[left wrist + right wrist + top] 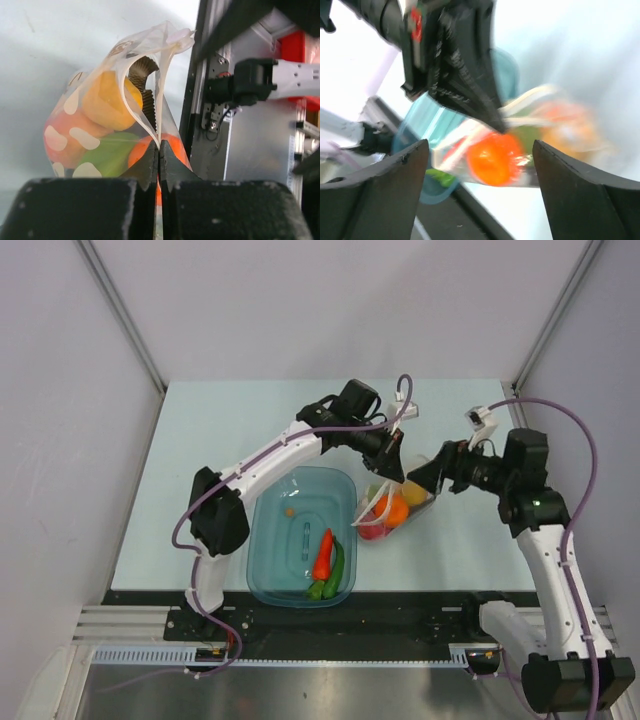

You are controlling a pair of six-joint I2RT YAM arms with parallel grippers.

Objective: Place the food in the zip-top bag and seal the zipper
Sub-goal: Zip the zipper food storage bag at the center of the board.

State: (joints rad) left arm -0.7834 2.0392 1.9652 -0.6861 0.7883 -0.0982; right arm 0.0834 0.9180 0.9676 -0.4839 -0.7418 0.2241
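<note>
- The left gripper is pressing its jaws together on the rim of the zip-top bag, right at the mouth edge. In the top view the bag is resting on the table at 3 o'clock of the teal tub.
- The right gripper is hovering at about 2 o'clock of the bag with its fingers spread wide, gripping nothing.
- The bag is holding orange, peach, yellow and green food, while the red pepper and green pepper are lying at 5 o'clock inside the tub.
- The mouth is gaping and the zipper is being pinched at one spot only, so a tug from the left arm could tip the bag and roll fruit out.
- Sealing now would probably be shutting the peppers out.
- The thin film may be slipping or crumpling under the pinch, so the strip could close unevenly.
</note>
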